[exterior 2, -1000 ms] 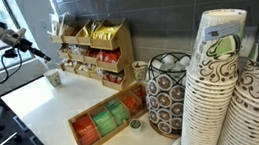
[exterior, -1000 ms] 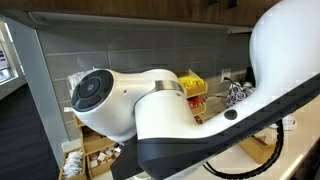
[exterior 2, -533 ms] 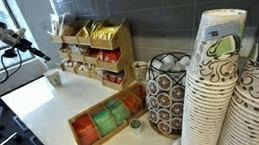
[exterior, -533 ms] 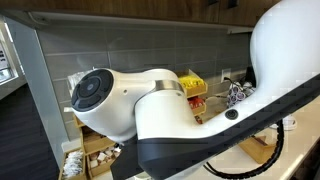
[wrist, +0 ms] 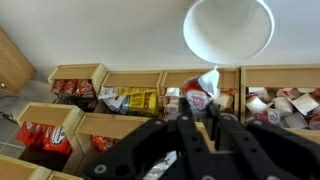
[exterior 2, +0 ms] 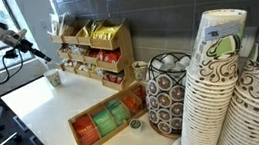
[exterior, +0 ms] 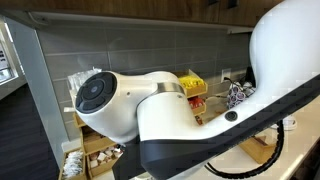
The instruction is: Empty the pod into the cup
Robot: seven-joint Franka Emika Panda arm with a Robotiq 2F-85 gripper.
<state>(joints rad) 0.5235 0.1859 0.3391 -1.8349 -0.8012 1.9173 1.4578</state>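
Observation:
In the wrist view my gripper (wrist: pixel 199 107) is shut on a small red-and-white pod (wrist: pixel 198 96), whose white lid flap (wrist: pixel 209 79) sticks up towards the cup. The patterned white cup (wrist: pixel 228 28) with a pale inside stands on the white counter just beyond the pod, its mouth facing the camera. In an exterior view the gripper (exterior 2: pixel 45 56) hangs a little above the cup (exterior 2: pixel 54 79) at the far end of the counter, in front of the wooden organiser (exterior 2: pixel 94 49). The pod is too small to make out there.
Organiser bins (wrist: pixel 120 100) full of sachets and creamers stand beside the gripper. Nearer the camera stand a wooden tray of tea packets (exterior 2: pixel 106 121), a patterned holder of pods (exterior 2: pixel 166 96) and tall stacks of patterned cups (exterior 2: pixel 223 90). The arm's white body (exterior: pixel 150 110) blocks an exterior view.
The arm's round joint has shifted slightly in an exterior view. The gripper, pod and cup stand as before.

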